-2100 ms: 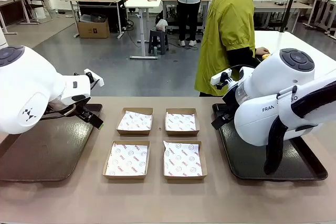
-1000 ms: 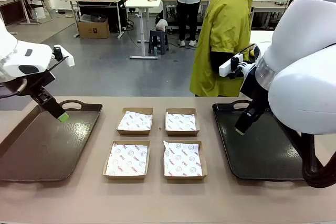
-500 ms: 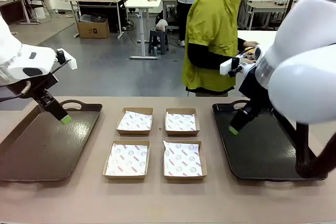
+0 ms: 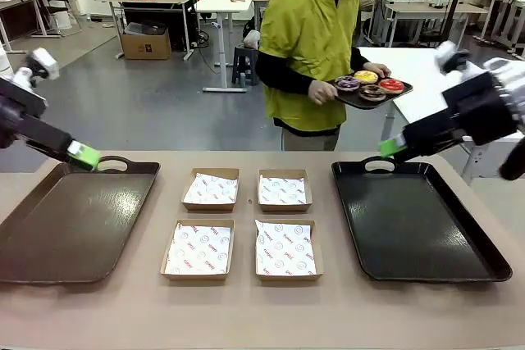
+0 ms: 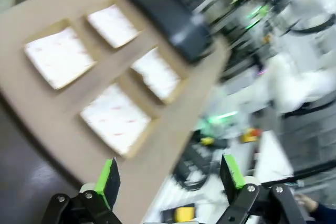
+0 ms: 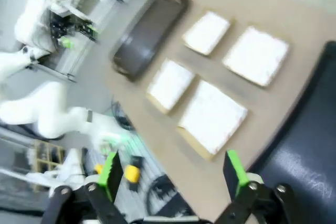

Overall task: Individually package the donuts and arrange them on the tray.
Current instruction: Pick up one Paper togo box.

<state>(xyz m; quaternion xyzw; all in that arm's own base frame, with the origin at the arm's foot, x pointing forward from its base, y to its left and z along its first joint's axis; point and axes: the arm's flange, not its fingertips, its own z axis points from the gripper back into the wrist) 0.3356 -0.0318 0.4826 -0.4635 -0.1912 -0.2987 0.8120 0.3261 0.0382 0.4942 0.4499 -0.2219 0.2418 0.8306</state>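
Hovering spread and empty beside a brown tray [image 4: 57, 239] is the left end effector [image 5: 170, 174]; four paper-lined boxes [image 4: 199, 248] are sitting on the counter [image 4: 246, 313]; the right end effector [image 6: 173, 174], also spread, is hanging beside a black tray [image 4: 418, 231]; behind, a person [image 4: 312, 38] is carrying the donuts [image 4: 369, 84].

Both wrist views are smeared by motion blur: the print inside the cardboard boxes [image 5: 116, 119] cannot be read there. In the front view the left arm [image 4: 20, 114] is cut off by the left edge, the right arm [image 4: 509, 88] by the right edge. The left tray [image 4: 74, 227] is cropped at its near left corner. The donuts [image 4: 369, 84] are too small for their sprinkles to be told.
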